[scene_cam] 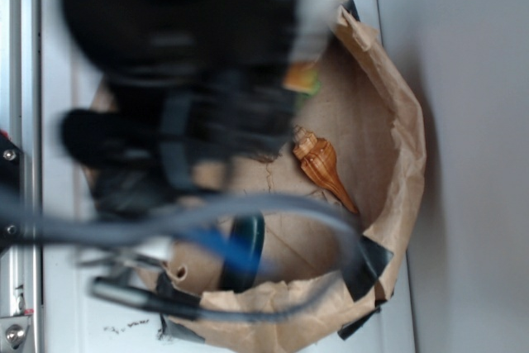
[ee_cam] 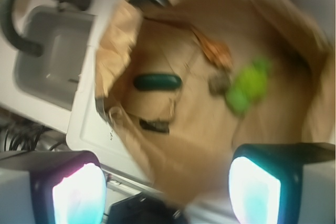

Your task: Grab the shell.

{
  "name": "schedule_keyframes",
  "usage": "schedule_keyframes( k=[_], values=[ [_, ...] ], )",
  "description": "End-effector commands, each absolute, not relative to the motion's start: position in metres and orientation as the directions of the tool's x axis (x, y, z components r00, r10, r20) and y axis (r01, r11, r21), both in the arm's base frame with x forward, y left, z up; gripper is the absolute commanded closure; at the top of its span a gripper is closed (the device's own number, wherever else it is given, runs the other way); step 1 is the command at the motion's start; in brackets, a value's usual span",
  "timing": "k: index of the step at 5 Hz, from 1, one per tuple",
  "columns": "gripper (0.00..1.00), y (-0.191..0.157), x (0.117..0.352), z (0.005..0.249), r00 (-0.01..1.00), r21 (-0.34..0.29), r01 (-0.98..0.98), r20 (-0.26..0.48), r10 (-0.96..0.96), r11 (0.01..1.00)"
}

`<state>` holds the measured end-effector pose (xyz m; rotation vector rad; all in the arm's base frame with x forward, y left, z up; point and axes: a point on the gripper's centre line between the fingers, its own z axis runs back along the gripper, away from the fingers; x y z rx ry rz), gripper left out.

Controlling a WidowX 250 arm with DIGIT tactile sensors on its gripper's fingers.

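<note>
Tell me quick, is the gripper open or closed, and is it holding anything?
Gripper: open, holding nothing. The shell lies apart from it on the brown paper.

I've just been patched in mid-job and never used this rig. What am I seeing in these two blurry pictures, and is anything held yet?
The exterior view looks down on a robot arm, the big dark blur, over a shallow bin walled with brown paper. The shell, orange-brown with a pointed tail, lies free on the paper floor beside the arm.

The wrist view comes from a camera on the arm itself. The two glowing pads at the bottom are the fingers of the gripper, standing wide apart with nothing between them. Beyond them lie the shell, a small grey-brown rock, a green toy and a dark green oblong. A grey sink sits outside the bin.

Nothing is held yet.
</note>
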<state>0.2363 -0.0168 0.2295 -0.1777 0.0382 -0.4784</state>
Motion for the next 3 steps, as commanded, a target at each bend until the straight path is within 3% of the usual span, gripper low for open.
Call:
schedule_keyframes(
  k=[1, 2, 3],
  values=[
    [0.00, -0.017, 0.238, 0.243, 0.888, -0.154, 0.458, 0.054, -0.456, 0.875],
    [0.00, -0.019, 0.227, 0.200, 0.783, -0.098, 0.616, 0.180, -0.595, 0.781],
    [0.00, -0.009, 0.250, 0.156, 0.729, -0.029, 0.671, 0.214, -0.651, 0.741]
  ],
)
